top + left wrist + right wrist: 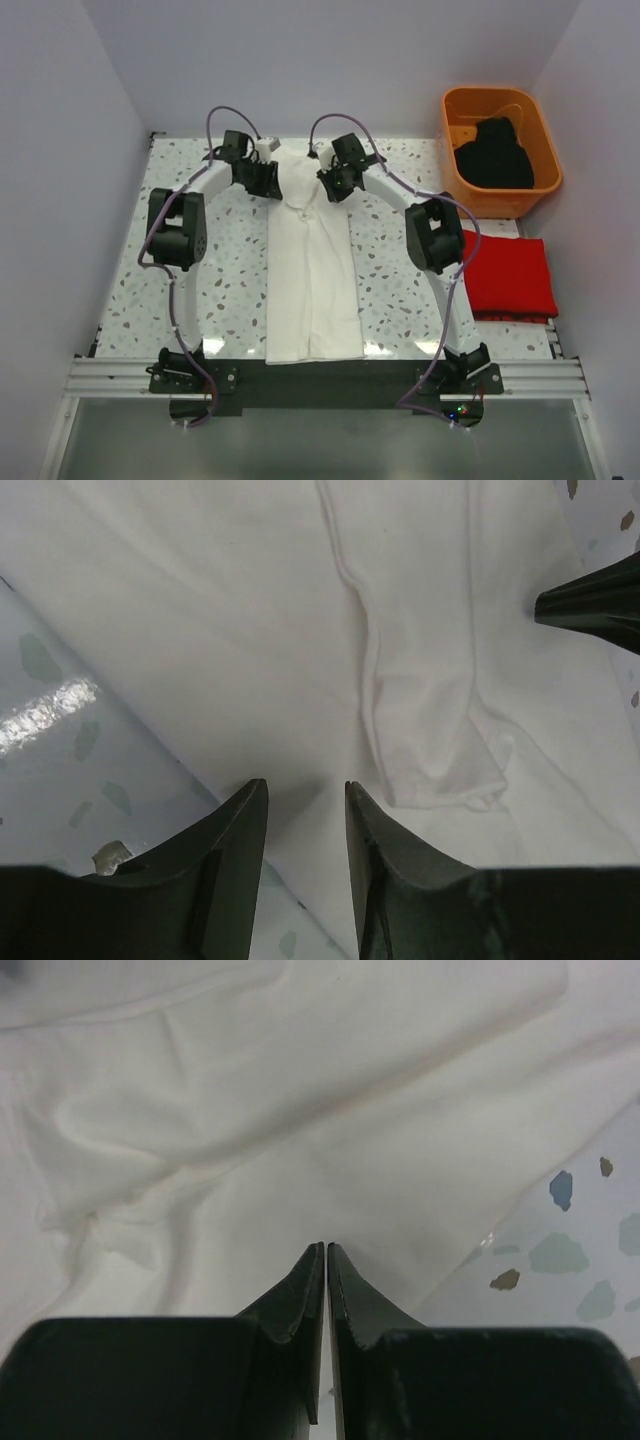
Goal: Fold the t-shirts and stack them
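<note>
the white shirt lies in the middle of the table, folded into a long strip; both grippers are at its far end; the left gripper has its fingers a little apart, just over the cloth; the right gripper is squeezed tight, tips at the cloth, but i cannot tell if it pinches any; the red shirt lies folded on the right; the black shirt sits in the orange tub
</note>
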Tool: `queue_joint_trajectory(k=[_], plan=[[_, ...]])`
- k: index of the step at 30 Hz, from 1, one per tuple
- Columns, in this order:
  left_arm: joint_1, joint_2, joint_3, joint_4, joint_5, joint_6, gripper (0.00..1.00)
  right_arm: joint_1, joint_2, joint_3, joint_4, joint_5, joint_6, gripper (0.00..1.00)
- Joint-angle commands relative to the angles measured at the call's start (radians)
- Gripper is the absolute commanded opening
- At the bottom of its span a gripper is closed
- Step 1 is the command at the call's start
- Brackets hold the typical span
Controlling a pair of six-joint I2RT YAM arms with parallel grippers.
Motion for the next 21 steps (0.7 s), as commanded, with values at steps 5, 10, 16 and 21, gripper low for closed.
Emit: queue_joint_trajectory(k=[5, 10, 16, 21], plan=[[0.005, 0.113, 0.175, -0.009, -0.053, -0.040, 0.40, -0.007, 0.119, 0.168, 0.062, 0.179, -0.023, 0.03], [0.009, 0.221, 0.238, -0.043, -0.091, -0.024, 0.37, -0.007, 0.175, 0.193, 0.044, 0.303, -0.058, 0.02], [0.029, 0.356, 0.445, -0.087, -0.124, 0.014, 0.34, -0.007, 0.291, 0.405, -0.031, 0.378, -0.078, 0.02], [0.031, 0.356, 0.433, -0.037, -0.124, 0.008, 0.35, -0.008, 0.265, 0.297, 0.132, 0.429, -0.152, 0.05]])
